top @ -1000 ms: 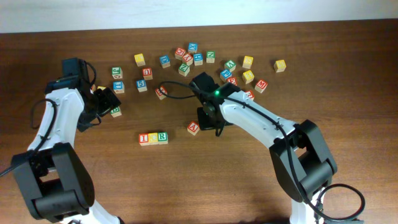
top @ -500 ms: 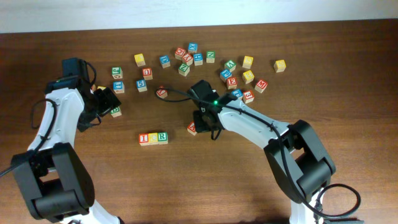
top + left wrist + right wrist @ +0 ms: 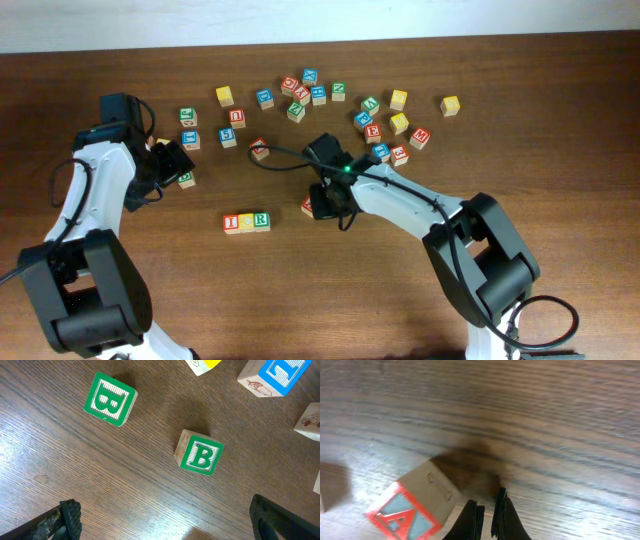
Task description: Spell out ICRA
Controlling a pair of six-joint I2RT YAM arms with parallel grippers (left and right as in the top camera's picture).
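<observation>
- Change against one second ago: the right gripper [image 3: 487, 510] has shifted left and slightly nearer. In the overhead view it now covers most of the A cube [image 3: 407, 512], which itself is displaced only a little to the left.
- Right gripper state: the jaws are pressed together with nothing between them. In the wrist view the closed tips are seen just right of the A cube, beside it rather than around it. Contact cannot be confirmed.
- Judgement: the A cube is being nudged toward the row, not carried.
- The row is found left of the A cube on the table [image 3: 330, 300]: I cube [image 3: 231, 222], C cube [image 3: 246, 222] and R cube [image 3: 261, 220], touching side by side and unmoved.
- A gap is left between R and A, so three letters are placed and the fourth is not yet seated.
- Left gripper [image 3: 164, 510]: the jaws are spread wide and nothing is held. It is unchanged, at the left over two B cubes [image 3: 200, 453].
- Legible: I, C, R on the row; a red A, tilted, by the right gripper; green B twice; a red letter on the E cube [image 3: 373, 131] in the far cluster. No brand marks are seen.
</observation>
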